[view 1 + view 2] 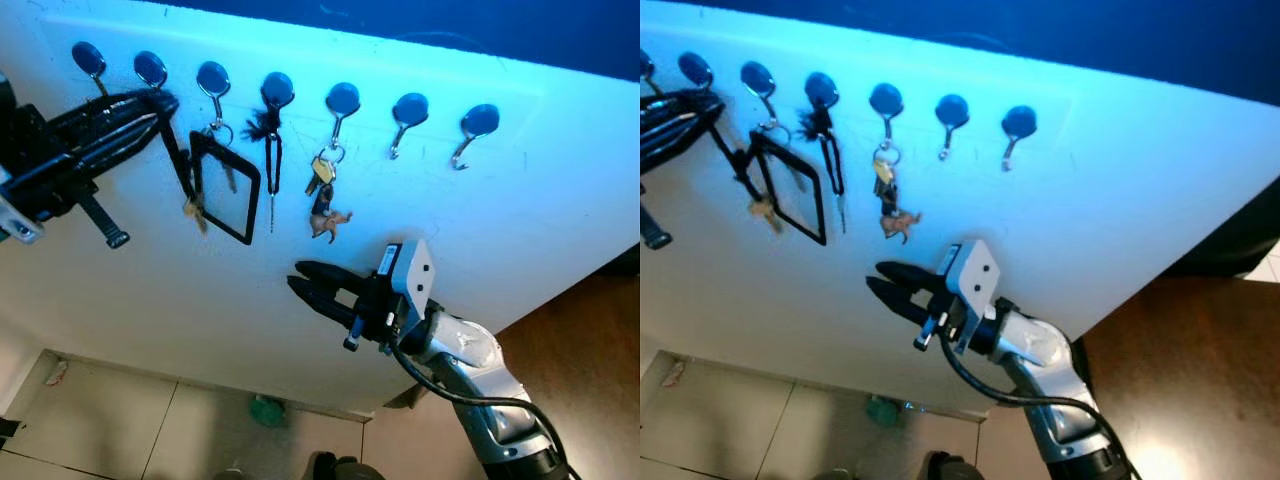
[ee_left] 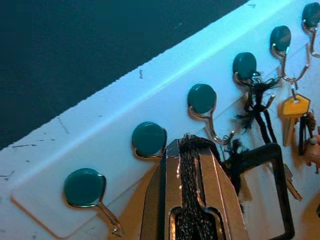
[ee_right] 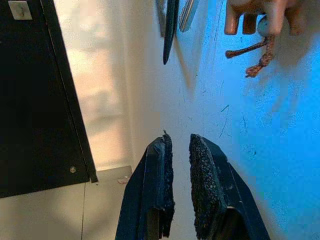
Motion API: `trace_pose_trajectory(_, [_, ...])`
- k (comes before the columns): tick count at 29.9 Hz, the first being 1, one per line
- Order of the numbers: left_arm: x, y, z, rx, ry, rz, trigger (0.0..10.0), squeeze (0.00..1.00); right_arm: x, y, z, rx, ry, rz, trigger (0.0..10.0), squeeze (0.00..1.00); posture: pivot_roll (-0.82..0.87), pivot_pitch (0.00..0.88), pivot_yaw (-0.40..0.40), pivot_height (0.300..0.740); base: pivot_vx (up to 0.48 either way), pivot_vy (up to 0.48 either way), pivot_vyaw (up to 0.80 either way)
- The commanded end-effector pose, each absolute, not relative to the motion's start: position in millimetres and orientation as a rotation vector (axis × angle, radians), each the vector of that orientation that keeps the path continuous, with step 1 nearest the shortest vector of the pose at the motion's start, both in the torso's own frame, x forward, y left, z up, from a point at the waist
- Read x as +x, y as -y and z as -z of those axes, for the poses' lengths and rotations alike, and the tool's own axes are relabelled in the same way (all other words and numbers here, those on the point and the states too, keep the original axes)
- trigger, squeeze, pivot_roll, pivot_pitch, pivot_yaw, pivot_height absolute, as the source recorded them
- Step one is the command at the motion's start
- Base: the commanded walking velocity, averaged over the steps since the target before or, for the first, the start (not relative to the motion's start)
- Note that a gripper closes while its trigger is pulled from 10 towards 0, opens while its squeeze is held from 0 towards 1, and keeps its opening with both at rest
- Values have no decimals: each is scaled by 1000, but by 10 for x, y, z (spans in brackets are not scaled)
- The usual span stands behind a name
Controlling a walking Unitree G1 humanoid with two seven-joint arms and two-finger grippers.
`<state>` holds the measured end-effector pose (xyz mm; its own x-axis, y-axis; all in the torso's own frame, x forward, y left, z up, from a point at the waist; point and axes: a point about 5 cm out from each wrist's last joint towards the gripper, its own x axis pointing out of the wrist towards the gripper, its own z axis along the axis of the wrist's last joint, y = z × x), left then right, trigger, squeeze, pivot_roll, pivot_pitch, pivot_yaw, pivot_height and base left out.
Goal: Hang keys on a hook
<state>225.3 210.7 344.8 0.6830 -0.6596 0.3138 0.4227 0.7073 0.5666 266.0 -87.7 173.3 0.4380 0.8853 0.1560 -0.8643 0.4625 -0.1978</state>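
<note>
A row of metal hooks on round teal bases runs along a white board (image 1: 480,230). My left gripper (image 1: 168,103) is raised at the second hook (image 1: 150,68), shut on a black strap (image 1: 178,160). A brass key (image 1: 193,213) dangles from the strap. In the left wrist view the strap sits at the tip of the left gripper (image 2: 192,145), just short of a hook (image 2: 202,100). Below the row, my right gripper (image 1: 294,276) points at the board, slightly open with nothing held. The right wrist view shows the right gripper (image 3: 177,142) close to the white surface.
A black rectangular frame (image 1: 254,205) hangs from the third hook, a black tassel (image 1: 272,150) from the fourth, and a yellow key with an animal charm (image 1: 322,195) from the fifth. The two rightmost hooks (image 1: 409,108) (image 1: 480,120) are bare. Tiled floor (image 1: 100,420) lies below.
</note>
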Motion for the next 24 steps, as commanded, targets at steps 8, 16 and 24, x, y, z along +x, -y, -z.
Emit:
trace_pose_trajectory(8, [2101,-2168,-3529,510,534,662,10000,0,2645,896,-1718,-96,242,-1090,10000,0,100,85,32,740,0,0,0])
trace_pose_trajectory(16, [2200,-2171,-3490,508,541,624,10000,0,2658,890,-1726,-100,246,-1093,10000,0,86,76,31,740,0,0,0])
trace_pose_trajectory(24, [2290,-2201,-3491,497,555,563,10000,0,2654,911,-1730,-106,246,-1090,10000,0,79,71,29,740,0,0,0])
